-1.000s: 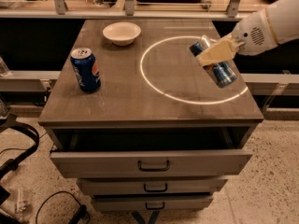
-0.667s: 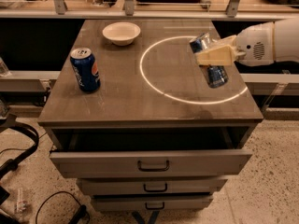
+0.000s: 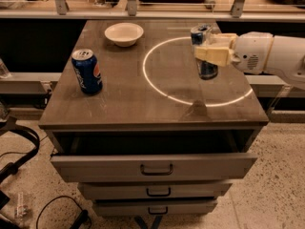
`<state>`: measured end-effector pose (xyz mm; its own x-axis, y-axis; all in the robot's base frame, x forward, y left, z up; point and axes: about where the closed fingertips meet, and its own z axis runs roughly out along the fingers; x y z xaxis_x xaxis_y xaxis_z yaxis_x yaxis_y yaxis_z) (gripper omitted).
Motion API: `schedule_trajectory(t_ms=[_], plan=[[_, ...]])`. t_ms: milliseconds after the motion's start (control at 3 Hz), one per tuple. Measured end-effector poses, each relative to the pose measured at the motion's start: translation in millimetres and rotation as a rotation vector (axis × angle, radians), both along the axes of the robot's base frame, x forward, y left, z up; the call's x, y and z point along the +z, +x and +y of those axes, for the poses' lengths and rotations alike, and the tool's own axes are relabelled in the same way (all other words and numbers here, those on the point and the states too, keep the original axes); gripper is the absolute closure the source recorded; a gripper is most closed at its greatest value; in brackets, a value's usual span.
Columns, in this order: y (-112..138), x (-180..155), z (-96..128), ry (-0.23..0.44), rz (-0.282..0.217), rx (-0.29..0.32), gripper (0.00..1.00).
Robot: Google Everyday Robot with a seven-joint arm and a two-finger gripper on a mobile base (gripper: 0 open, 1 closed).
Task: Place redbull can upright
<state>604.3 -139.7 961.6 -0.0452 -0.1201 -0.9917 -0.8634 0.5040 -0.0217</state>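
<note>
Three drawers (image 3: 155,166) front the surface (image 3: 133,104); on it we see a Pepsi can (image 3: 87,72) standing left, our gripper (image 3: 206,52) with jaws clasping the redbull can (image 3: 208,69) nearly upright inside the lit ring (image 3: 145,75) at right, and a white bowl (image 3: 124,34) farthest back.

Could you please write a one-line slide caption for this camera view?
Gripper holds the redbull can roughly upright inside the light ring; Pepsi can and bowl stand apart.

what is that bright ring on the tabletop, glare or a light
Camera view: a thin ring, likely projected light not glare, on the table; the gripper holds the redbull can over its right part; a shadow lies near the front edge.
</note>
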Motion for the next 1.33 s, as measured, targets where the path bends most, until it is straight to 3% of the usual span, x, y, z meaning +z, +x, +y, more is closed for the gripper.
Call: schedule_trajectory(t_ms=[333,667,1333], plan=[[6.5,-12.0,6.1,0.071,-0.058,0.017,1.00],[10.8,-27.1,13.3,0.125,-0.086,0.031,1.00],[8.8,-62.8,15.9,0.170,-0.056,0.020,1.00]])
